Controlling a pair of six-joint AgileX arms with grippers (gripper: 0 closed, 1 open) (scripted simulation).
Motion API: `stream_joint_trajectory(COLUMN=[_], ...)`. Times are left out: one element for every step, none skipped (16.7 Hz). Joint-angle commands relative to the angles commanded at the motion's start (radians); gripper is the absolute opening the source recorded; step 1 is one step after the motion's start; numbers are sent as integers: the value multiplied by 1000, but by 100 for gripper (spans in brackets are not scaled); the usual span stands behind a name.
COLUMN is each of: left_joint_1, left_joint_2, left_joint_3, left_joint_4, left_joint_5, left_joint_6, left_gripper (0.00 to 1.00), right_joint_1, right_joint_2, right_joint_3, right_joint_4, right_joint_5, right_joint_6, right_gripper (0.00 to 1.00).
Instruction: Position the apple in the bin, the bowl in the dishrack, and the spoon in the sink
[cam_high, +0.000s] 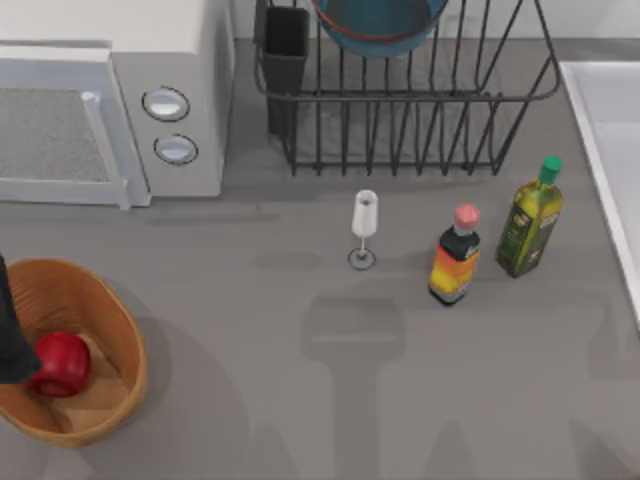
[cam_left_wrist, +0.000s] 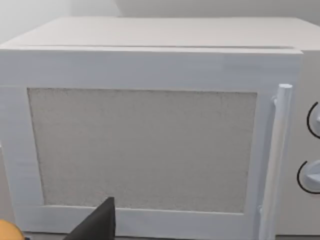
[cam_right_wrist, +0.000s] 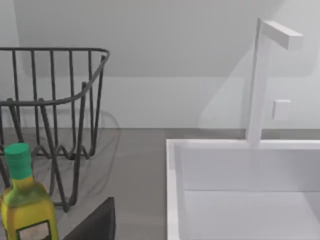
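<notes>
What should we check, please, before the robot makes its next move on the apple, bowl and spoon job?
1. Apple inside the bin: ok.
2. Bowl in the dishrack: ok, seated at the rack's far side.
3. Spoon in the sink: cannot tell.
4. Left gripper clear of the apple: cannot tell; a dark part overlaps the bin's left edge.
5. Wine glass, sauce bottle and oil bottle upright: ok.

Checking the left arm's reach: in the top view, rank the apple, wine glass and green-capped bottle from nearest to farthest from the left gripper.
Left gripper at the left edge:
1. Apple, beside it in the bin.
2. Wine glass, mid-table.
3. Green-capped bottle, far right.
</notes>
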Motion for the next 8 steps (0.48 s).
stream_joint_trajectory(left_joint_1=[0,0,0,0,0,0,0,0], left_joint_2=[0,0,0,0,0,0,0,0], left_joint_3=[0,0,0,0,0,0,0,0], left_joint_4=[0,0,0,0,0,0,0,0], left_joint_5=[0,0,0,0,0,0,0,0], left_joint_6=[0,0,0,0,0,0,0,0], left_gripper=[100,100,100,100,100,100,100,100], right_joint_1=[0,0,0,3,2,-2,-12,-25], right_joint_2=[0,0,0,4,5,16,37,69], right_joint_3=[0,0,0,2,4,14,33,59], right_joint_4=[0,0,0,1,0,-11,-33,-64], right_joint_5=[0,0,0,2,2,1,0,0], right_joint_6=[0,0,0,0,-1,-8,-20,-38], right_gripper=[100,100,100,100,100,100,100,100])
